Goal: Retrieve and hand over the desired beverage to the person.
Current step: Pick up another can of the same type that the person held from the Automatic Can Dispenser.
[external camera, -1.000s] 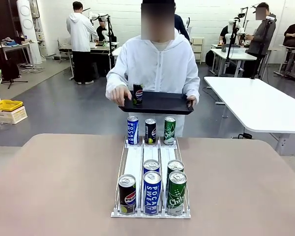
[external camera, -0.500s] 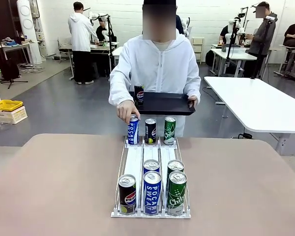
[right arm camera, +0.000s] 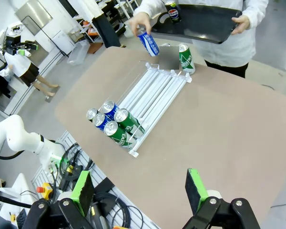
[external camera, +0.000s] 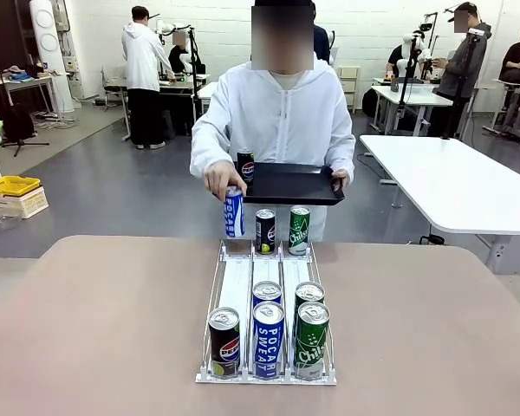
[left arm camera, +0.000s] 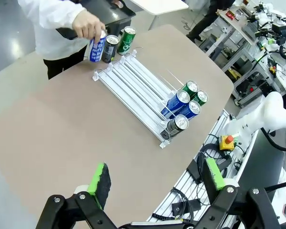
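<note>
Beige desk (external camera: 87, 329) is spread across the lower half of the front view; a white rack (external camera: 236, 282) is laid along its centre, running up toward the person (external camera: 282, 113) in the white hooded jacket at upper centre. And now a blue can (external camera: 234, 213) is gripped from above by the person's one hand (external camera: 218, 180); it is held slightly tilted, just above the rack's far left lane. A black can (external camera: 265, 230) and a green can (external camera: 299, 230) are left standing upright beside it. A black tray (external camera: 295, 184) is steadied by the other hand (external camera: 339, 180) just above these, with a dark can (external camera: 245, 165) carried on it. Five more cans are lined up at the rack's near end, low in the frame. In the left wrist view the left pincer (left arm camera: 157, 176) is seen released, pads wide apart, well short of the rack; the right pincer (right arm camera: 139, 191) is likewise spread and nothing is grasped.
</note>
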